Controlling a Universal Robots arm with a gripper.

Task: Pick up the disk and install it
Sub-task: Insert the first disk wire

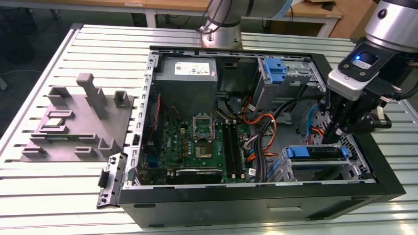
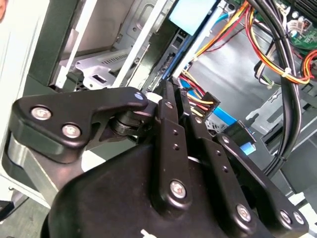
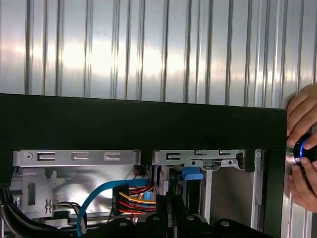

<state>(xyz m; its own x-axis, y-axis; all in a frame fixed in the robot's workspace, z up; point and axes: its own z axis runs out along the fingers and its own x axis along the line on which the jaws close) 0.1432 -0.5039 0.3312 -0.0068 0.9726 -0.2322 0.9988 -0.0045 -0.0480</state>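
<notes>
Black tool (image 2: 185, 106) fingers sit pressed together inside the computer case (image 1: 261, 193), holding nothing I can see. Just past its tip lies the disk (image 2: 190, 12). Loose cables (image 2: 270, 54) crowd nearby and could snag it.

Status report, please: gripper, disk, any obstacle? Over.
Gripper down inside case, close by disk in grey cage; grip cannot be told. Cable bundle beside gripper. A hand at blue-lit button.
</notes>
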